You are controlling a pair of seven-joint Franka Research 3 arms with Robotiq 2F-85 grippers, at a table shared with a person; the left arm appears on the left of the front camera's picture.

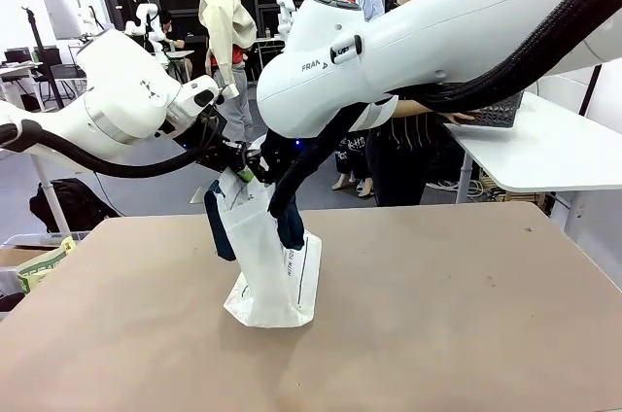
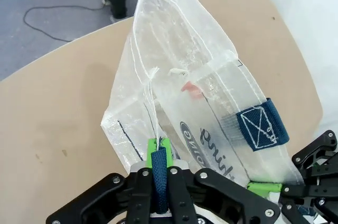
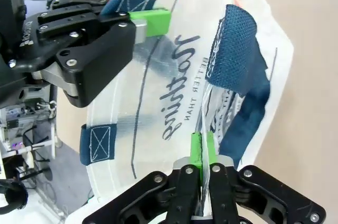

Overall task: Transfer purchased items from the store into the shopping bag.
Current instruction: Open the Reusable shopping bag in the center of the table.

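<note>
The shopping bag [image 1: 275,281], translucent white with navy handles, stands upright on the tan table [image 1: 437,315], held up by its top edge. My left gripper [image 2: 159,152] is shut on the bag's rim [image 2: 153,129] where a navy strap runs between its green pads. My right gripper [image 3: 203,147] is shut on the opposite rim of the bag [image 3: 174,97], beside a hanging navy handle [image 3: 237,49]. In the front view both grippers meet above the bag, left [image 1: 236,171] and right [image 1: 264,165]. A small red patch [image 2: 191,89] shows through the bag wall. The black mesh store [image 1: 496,113] sits on the side table.
A person stands at the far side, one hand [image 1: 457,118] at the black basket on the white side table [image 1: 554,154]. A bin with greenish packets [image 1: 44,264] sits off the table's left edge. The right arm's bulk [image 1: 418,43] hangs over the table's middle.
</note>
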